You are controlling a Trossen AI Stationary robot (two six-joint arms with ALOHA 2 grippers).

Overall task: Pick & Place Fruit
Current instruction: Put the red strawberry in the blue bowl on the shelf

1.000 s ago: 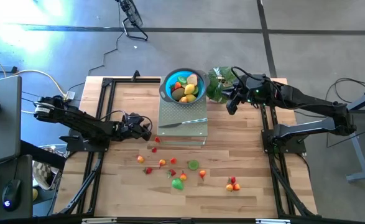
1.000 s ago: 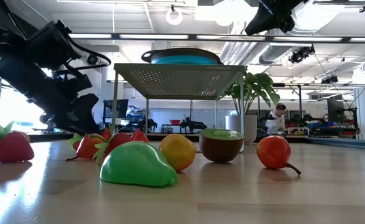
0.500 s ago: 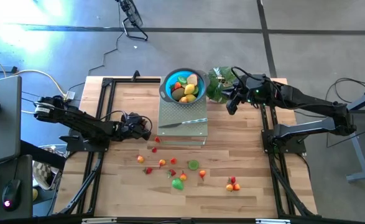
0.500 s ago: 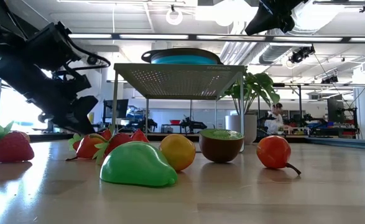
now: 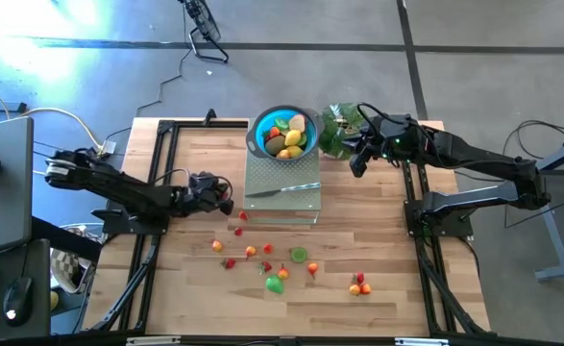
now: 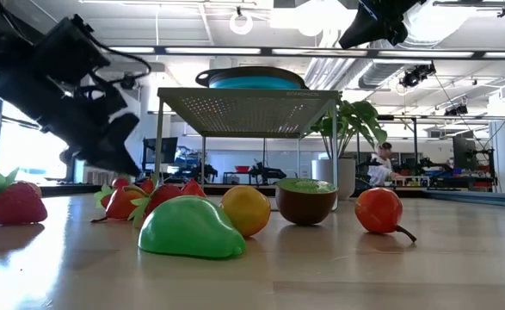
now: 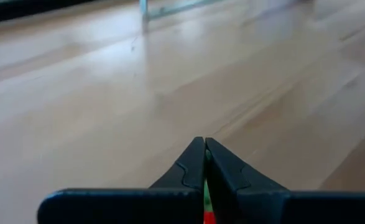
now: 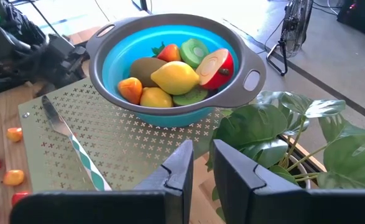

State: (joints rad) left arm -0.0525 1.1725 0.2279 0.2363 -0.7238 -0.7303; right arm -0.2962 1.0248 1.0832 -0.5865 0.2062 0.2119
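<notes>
My left gripper (image 5: pixel 226 202) (image 7: pixel 205 142) hangs low over the table's left part, left of the metal stand (image 5: pixel 306 204), and is shut; a sliver of a red and green fruit (image 7: pixel 205 210) shows between its fingers. Loose fruit lies on the wood: several small red ones (image 5: pixel 240 223), a green pear (image 6: pixel 190 229), several orange ones (image 6: pixel 246 209), a kiwi half (image 6: pixel 306 200). The blue bowl (image 5: pixel 259 135) (image 8: pixel 107 59), holding several fruits, stands on the stand. My right gripper (image 5: pixel 358 165) (image 8: pixel 202 163) waits high, right of the bowl, its fingers slightly apart and holding nothing. My left gripper is shut, fingertips meeting, with a thin strip of red and green (image 7: pixel 205 210) in the slit between the fingers, farther back. The fingers hide the rest, so which part of the fruit they have cannot be told. The fingers slant down toward the table's right.
A silver knife (image 5: pixel 282 189) (image 8: pixel 67 134) lies on the stand in front of the bowl. A leafy plant (image 5: pixel 337 130) (image 8: pixel 281 134) stands right of the bowl, under my right gripper. More fruit (image 5: pixel 360 284) lies nearer the front right. Black frame rails (image 5: pixel 161 178) run along both sides.
My left gripper has risen a little from the table; it is blurred in the low view. The loose fruit on the table has stayed where it was.
</notes>
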